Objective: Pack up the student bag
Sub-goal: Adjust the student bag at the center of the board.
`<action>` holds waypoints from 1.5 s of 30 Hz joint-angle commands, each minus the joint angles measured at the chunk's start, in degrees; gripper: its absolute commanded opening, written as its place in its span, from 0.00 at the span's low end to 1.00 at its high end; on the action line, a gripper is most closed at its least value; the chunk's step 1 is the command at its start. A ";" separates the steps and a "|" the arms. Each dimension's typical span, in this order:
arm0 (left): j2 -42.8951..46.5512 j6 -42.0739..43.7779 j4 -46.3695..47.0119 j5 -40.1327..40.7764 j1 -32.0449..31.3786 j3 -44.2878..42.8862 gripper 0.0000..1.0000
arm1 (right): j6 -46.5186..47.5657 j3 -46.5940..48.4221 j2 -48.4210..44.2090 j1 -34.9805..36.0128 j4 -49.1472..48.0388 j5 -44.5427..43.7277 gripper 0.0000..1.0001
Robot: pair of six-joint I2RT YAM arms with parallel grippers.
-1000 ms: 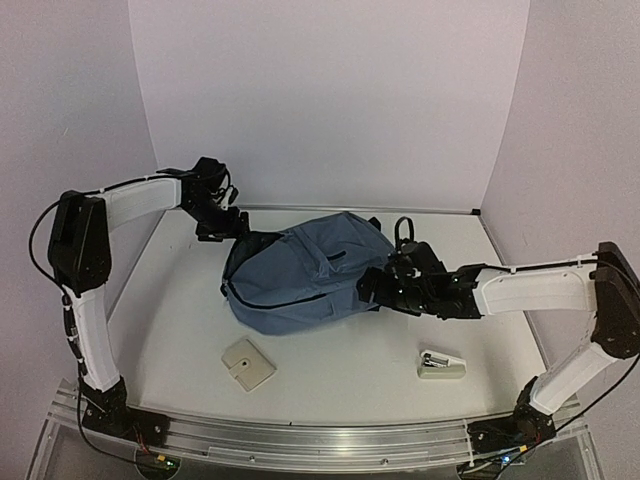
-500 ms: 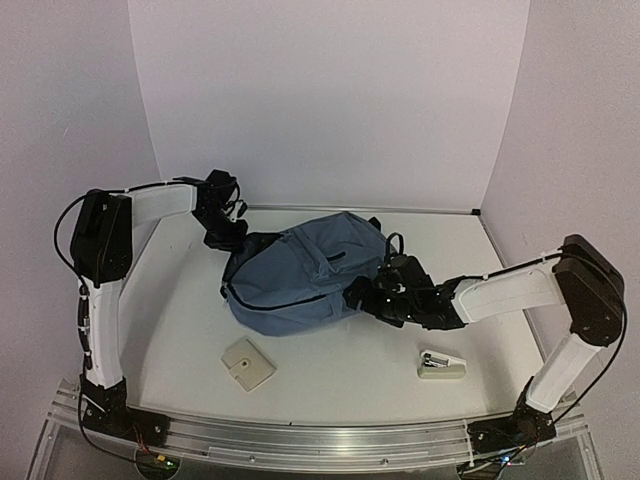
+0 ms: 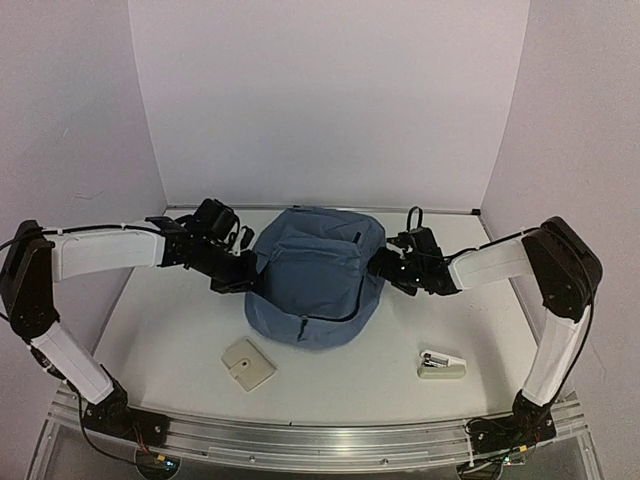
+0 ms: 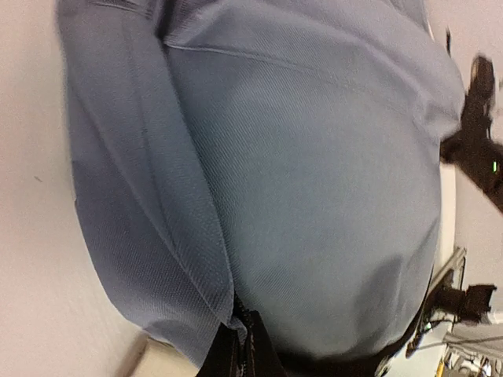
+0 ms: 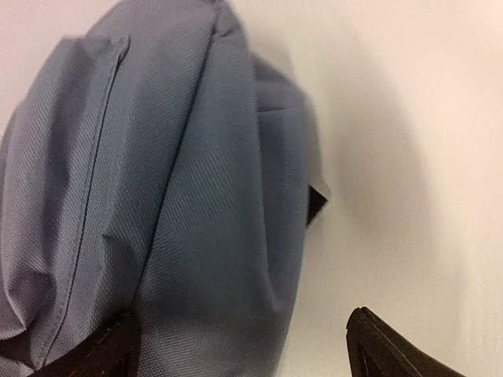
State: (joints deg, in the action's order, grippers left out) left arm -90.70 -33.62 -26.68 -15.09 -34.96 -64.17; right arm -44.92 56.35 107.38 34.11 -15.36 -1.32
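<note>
The slate-blue student bag [image 3: 318, 275] lies in the middle of the table, its black zip line curving along the near side. My left gripper [image 3: 246, 282] is at the bag's left edge. In the left wrist view it [image 4: 240, 349] is shut on a pinched fold of the bag's fabric [image 4: 314, 157]. My right gripper [image 3: 384, 268] is at the bag's right side. In the right wrist view it [image 5: 251, 345] stands open, one finger [image 5: 110, 349] against the bag [image 5: 157, 196], the other finger [image 5: 393, 349] over bare table.
A small beige flat case [image 3: 247, 363] lies on the table in front of the bag to the left. A white stapler-like item [image 3: 441, 365] lies front right. White walls close in the table at the back and sides.
My left gripper has shut on the bag's edge and swung forward and right with it. The bag has turned and shifted right. My right gripper has moved back to the bag's right side.
</note>
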 commanded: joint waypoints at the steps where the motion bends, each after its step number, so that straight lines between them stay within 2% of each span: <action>1: 4.99 -13.87 7.28 2.02 -6.78 5.65 0.00 | 6.93 5.35 -2.10 -2.30 1.84 -1.81 0.91; 6: 7.93 -20.13 9.26 8.71 -7.84 12.84 0.00 | 12.32 4.42 -12.06 -2.21 9.75 -7.73 0.92; 10: 7.69 -23.10 11.19 9.10 -7.95 17.15 0.07 | 15.69 2.09 -20.55 -0.14 12.80 -9.43 0.92; 14: 7.14 -24.73 13.54 8.19 -8.02 20.17 0.09 | 18.29 3.34 -25.17 6.12 17.93 -12.62 0.91; 17: 8.03 -24.40 11.75 10.10 -8.02 20.04 0.13 | 19.07 7.30 -24.26 13.33 21.88 -17.62 0.89; 20: 9.53 -23.57 9.65 12.18 -8.02 19.52 0.17 | 18.91 11.80 -20.57 20.10 24.85 -21.22 0.86; 23: 10.79 -22.34 8.14 13.79 -7.96 18.74 0.25 | 19.18 17.44 -15.51 25.93 27.04 -24.22 0.84; 28: 10.70 -18.78 5.19 17.53 -6.76 15.92 0.31 | 20.93 29.53 -2.11 33.39 32.45 -29.00 0.83; 33: 9.09 -15.52 6.67 15.71 -3.89 14.68 0.31 | 20.94 39.24 9.06 35.54 38.41 -31.92 0.83; 42: 5.52 -12.45 9.55 12.84 -2.00 13.81 0.32 | 22.51 44.94 19.00 35.58 43.44 -30.77 0.90; 45: 4.37 -12.44 9.71 12.57 -1.88 14.13 0.26 | 22.88 47.15 22.82 35.52 45.86 -30.41 0.92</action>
State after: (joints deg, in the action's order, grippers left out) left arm -84.73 -47.73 -18.87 -1.84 -37.30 -48.42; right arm -23.27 99.43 125.75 69.80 25.76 -30.45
